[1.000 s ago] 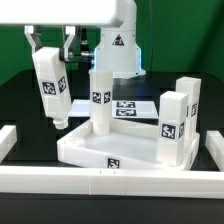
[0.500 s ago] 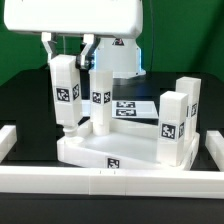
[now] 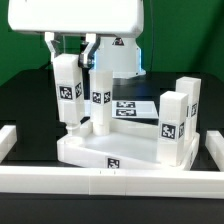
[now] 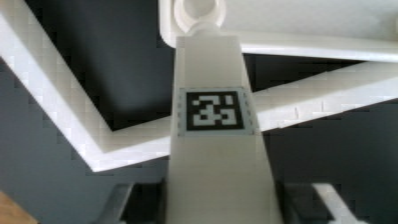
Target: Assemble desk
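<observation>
The white tray-like tabletop (image 3: 112, 152) lies in the middle of the table. My gripper (image 3: 69, 48) is shut on a white leg (image 3: 67, 92) with a square tag and holds it upright. The leg's lower end is at the tabletop's corner on the exterior view's left. A second leg (image 3: 100, 98) stands upright on the tabletop just beside it. Two more legs (image 3: 172, 125) (image 3: 188, 100) stand at the tabletop's right side. In the wrist view the held leg (image 4: 217, 120) runs out from between my fingers (image 4: 143, 200) toward the tabletop rim (image 4: 71, 110).
White border rails run along the front (image 3: 110, 181), the exterior view's left (image 3: 8, 140) and right (image 3: 214, 150). The marker board (image 3: 130, 108) lies flat behind the tabletop. The arm's base stands at the back.
The held leg has moved to the exterior view's right and swung from tilted to upright, close to the standing leg. In the last half second it has barely moved.
</observation>
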Robot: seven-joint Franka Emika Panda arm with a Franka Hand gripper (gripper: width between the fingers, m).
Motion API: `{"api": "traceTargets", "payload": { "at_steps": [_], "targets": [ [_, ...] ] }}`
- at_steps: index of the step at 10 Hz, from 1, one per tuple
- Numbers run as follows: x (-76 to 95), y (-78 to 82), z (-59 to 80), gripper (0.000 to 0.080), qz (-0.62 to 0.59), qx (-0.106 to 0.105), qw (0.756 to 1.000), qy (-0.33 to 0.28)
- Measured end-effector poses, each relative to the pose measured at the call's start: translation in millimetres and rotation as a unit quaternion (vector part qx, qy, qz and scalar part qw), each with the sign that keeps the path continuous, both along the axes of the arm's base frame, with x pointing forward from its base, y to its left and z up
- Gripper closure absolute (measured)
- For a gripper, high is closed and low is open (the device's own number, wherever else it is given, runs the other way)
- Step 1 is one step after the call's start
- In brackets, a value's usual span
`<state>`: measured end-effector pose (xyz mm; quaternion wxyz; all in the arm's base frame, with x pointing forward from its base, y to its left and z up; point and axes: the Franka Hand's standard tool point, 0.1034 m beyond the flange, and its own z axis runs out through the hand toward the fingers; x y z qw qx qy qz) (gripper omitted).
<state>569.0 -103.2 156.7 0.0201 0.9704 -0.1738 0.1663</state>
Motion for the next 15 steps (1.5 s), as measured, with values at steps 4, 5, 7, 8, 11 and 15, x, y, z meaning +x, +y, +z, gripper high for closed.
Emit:
{"api": "traceTargets", "payload": {
  "at_steps": [4,5,7,8,11,15],
  "targets": [
    [0.2,-2.8,-1.9,0.0511,-0.004,-0.004,1.0,-0.008],
    [0.4,-6.3,-3.5,0.0511,-0.005,-0.015,1.0,-0.023],
    [-22.9,6.3,-22.8,0.0511,0.0,-0.034,0.998,-0.048],
    [-24.8,8.3,-21.0,0.0511,0.001,-0.031,0.998,-0.048],
    [-26.3,16.1,-25.1,0.0511,0.008,-0.031,0.998,-0.045],
    [-26.5,13.2,-25.1,0.0511,0.011,-0.032,0.999,-0.042]
  ]
}}
